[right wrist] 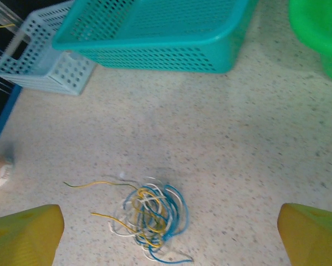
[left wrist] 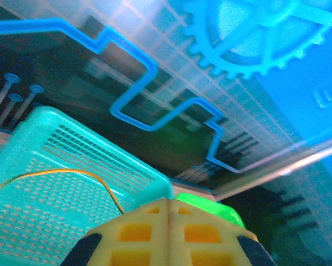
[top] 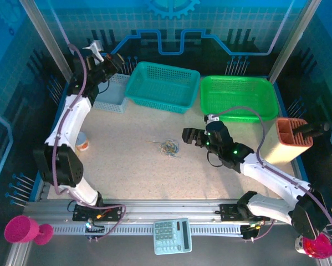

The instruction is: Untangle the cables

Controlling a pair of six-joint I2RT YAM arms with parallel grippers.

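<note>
R gripper (top: 188,136) hung wide open, empty, just right of cables (top: 169,147) tangled at table (top: 132,172) centre; L gripper (top: 115,59), raised far left, was clamped on one thin yellow strand (left wrist: 60,173).

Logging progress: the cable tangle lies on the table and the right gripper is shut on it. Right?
No: the right gripper is open, fingers spread wide and clear of the cables, per the right wrist view. They do lie on the table.
</note>
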